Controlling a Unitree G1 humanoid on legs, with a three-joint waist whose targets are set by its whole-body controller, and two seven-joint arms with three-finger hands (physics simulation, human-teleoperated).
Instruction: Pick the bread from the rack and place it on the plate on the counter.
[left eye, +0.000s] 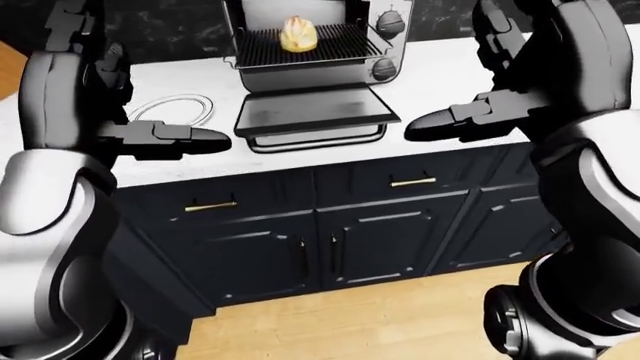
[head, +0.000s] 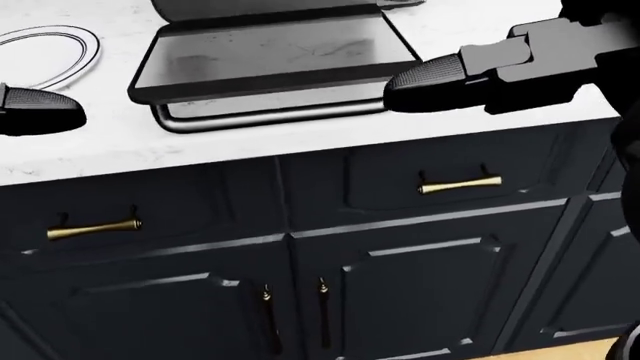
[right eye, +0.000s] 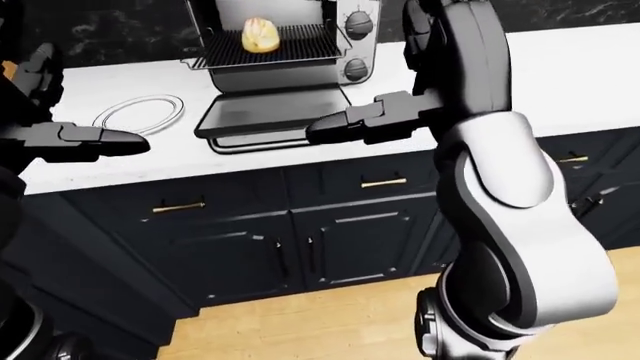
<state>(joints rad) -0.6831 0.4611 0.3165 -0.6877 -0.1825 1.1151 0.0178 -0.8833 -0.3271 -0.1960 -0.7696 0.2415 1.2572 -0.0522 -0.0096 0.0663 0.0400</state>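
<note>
The bread (left eye: 298, 34), a small golden roll, lies on the wire rack (left eye: 330, 46) inside an open toaster oven at the top of the left-eye view. The oven's door (head: 275, 56) lies folded down flat on the white counter (head: 200, 150). The white plate (left eye: 172, 111) sits on the counter left of the door. My left hand (left eye: 205, 139) hovers at the counter's near edge below the plate, fingers straight, empty. My right hand (left eye: 430, 124) hovers right of the oven door, fingers straight, empty. Both hands are well short of the bread.
The oven's knobs (left eye: 388, 26) are on its right side. Dark cabinet doors and drawers with brass handles (head: 458, 184) run below the counter. A wood floor (left eye: 380, 322) lies at my feet. A black wall stands behind the counter.
</note>
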